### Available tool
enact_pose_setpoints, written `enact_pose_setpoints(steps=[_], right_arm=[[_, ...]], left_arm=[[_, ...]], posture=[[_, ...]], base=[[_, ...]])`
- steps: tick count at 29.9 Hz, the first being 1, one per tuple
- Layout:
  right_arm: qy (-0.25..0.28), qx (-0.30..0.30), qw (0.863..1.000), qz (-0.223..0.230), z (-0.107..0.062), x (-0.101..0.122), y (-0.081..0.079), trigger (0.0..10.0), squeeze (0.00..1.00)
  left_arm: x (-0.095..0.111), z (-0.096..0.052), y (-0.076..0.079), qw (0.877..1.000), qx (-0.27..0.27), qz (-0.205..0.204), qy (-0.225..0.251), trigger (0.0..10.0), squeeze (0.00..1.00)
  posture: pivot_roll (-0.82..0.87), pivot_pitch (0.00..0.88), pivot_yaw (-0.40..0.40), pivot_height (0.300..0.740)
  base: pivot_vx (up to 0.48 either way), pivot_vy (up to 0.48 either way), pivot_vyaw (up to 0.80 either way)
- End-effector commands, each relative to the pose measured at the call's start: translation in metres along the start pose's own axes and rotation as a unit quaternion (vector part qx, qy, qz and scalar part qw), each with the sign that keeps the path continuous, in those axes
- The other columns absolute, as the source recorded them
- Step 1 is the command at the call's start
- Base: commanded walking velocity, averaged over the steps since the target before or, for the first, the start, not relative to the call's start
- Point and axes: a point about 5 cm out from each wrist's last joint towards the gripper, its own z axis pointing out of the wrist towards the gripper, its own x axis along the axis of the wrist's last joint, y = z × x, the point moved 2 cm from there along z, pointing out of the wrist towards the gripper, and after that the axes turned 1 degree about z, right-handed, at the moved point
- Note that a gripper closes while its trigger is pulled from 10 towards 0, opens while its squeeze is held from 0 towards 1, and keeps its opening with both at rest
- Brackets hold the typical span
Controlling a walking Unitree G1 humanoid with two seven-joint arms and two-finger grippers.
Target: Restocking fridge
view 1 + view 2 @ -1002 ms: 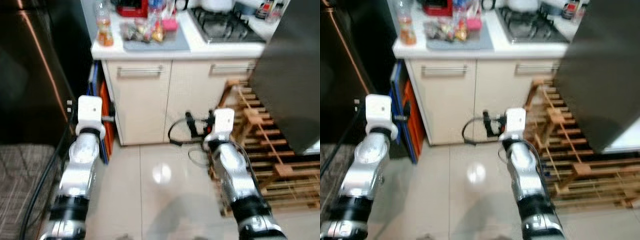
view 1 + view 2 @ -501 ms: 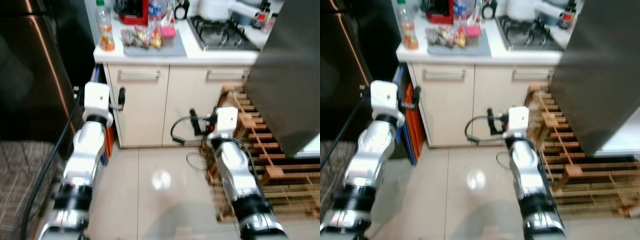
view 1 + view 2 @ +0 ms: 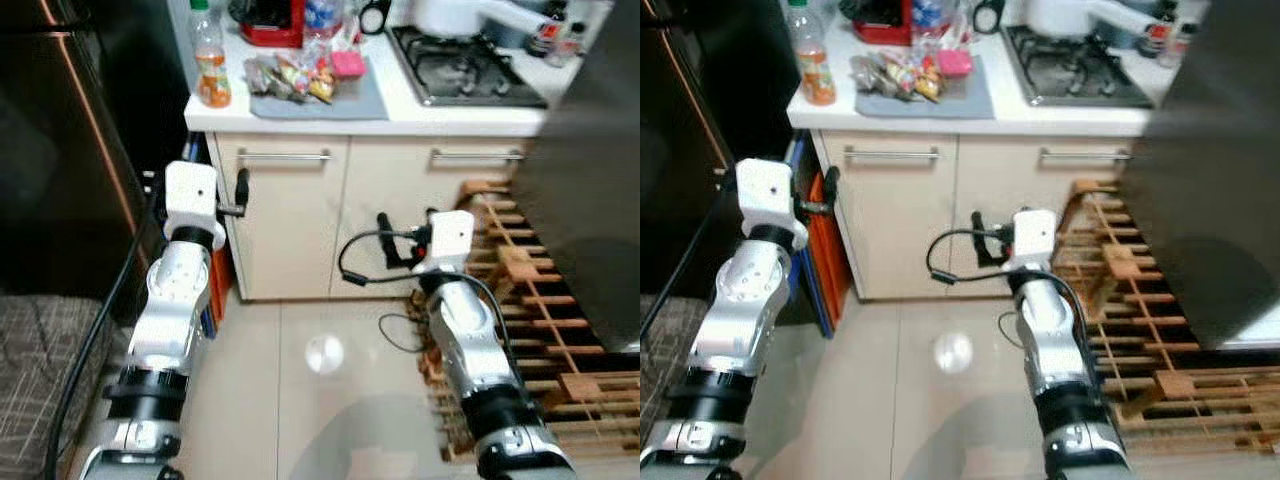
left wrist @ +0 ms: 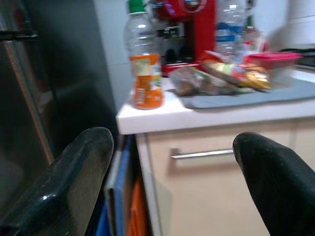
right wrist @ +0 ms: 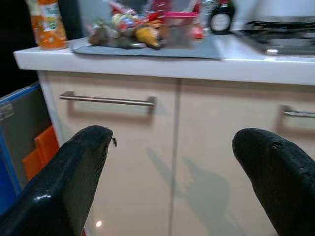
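On the white counter an orange drink bottle stands at the left corner. Beside it a grey mat holds snack packs and a pink-lidded container. My left gripper is open and empty, held in front of the cabinet below the bottle. My right gripper is open and empty too, level with the cabinet doors. In the eye view, both arms reach forward over the floor, the left gripper and the right gripper short of the cabinet.
A dark fridge stands at the left. A large dark panel juts in at the right over wooden pallets. A gas stove and a red appliance are on the counter. Blue and orange boards lean beside the cabinet.
The whole view has shifted and sharpened as the camera moved. Both arms have risen a little toward the cabinet front. Nothing was taken hold of.
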Motion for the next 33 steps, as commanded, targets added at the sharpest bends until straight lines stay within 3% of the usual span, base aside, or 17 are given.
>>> enact_pose_setpoints(steps=[1, 9, 12, 14, 15, 16, 18, 21, 28, 33], right_arm=[[0.026, 0.004, 1.0, -0.002, 0.005, 0.014, 0.0, 10.0, 0.0], [0.026, -0.006, 1.0, 0.01, 0.006, 0.014, 0.001, 10.0, 0.0], [0.032, -0.006, 0.999, 0.008, 0.007, 0.017, 0.002, 10.0, 0.0], [0.049, -0.005, 0.999, 0.004, 0.008, 0.026, 0.001, 10.0, 0.0], [0.073, -0.002, 0.997, -0.001, 0.009, 0.037, -0.001, 10.0, 0.0], [0.073, -0.002, 0.997, -0.001, 0.009, 0.037, -0.001, 10.0, 0.0], [0.09, -0.002, 0.996, 0.001, 0.01, 0.047, -0.001, 10.0, 0.0], [0.098, -0.004, 0.995, 0.003, 0.012, 0.052, -0.001, 10.0, 0.0], [0.093, 0.0, 0.996, 0.004, 0.011, 0.05, -0.001, 10.0, 0.0], [0.089, 0.004, 0.996, 0.007, 0.01, 0.048, -0.004, 10.0, 0.0]], left_arm=[[0.011, 0.003, 0.0, 1.0, 0.005, -0.002, 0.019, 10.0, 0.0], [0.021, 0.004, 0.001, 0.999, 0.0, -0.004, 0.034, 10.0, 0.0], [0.042, 0.008, -0.001, 0.998, -0.003, 0.012, 0.069, 10.0, 0.0], [0.07, 0.011, -0.003, 0.993, -0.005, 0.022, 0.119, 10.0, 0.0], [0.102, 0.013, -0.004, 0.984, -0.007, 0.038, 0.176, 10.0, 0.0], [0.102, 0.013, -0.004, 0.984, -0.007, 0.038, 0.176, 10.0, 0.0], [0.127, 0.014, -0.004, 0.974, -0.008, 0.048, 0.22, 10.0, 0.0], [0.142, 0.015, -0.006, 0.969, -0.008, 0.051, 0.243, 10.0, 0.0], [0.18, 0.023, -0.036, 0.954, 0.034, 0.065, 0.29, 10.0, 0.0], [0.185, 0.04, -0.045, 0.961, 0.033, 0.036, 0.272, 10.0, 0.0]], posture=[[0.04, 0.0, -0.007, 0.74], [0.05, 0.0, -0.016, 0.74], [0.05, 0.0, -0.016, 0.74], [0.05, 0.0, -0.018, 0.74], [0.05, 0.0, -0.018, 0.74], [0.05, 0.0, -0.018, 0.74], [0.05, 0.0, -0.017, 0.74], [0.05, 0.0, -0.016, 0.74], [0.05, 0.0, -0.022, 0.74], [0.06, 0.0, -0.022, 0.74]], base=[[0.48, 0.0, 0.59], [0.48, 0.0, 0.4], [0.48, 0.0, 0.0], [0.48, 0.0, 0.0], [0.48, 0.0, 0.0], [0.48, 0.0, 0.0], [0.48, 0.0, 0.0], [0.48, 0.0, 0.0], [0.48, 0.0, 0.0], [0.48, 0.0, 0.0]])
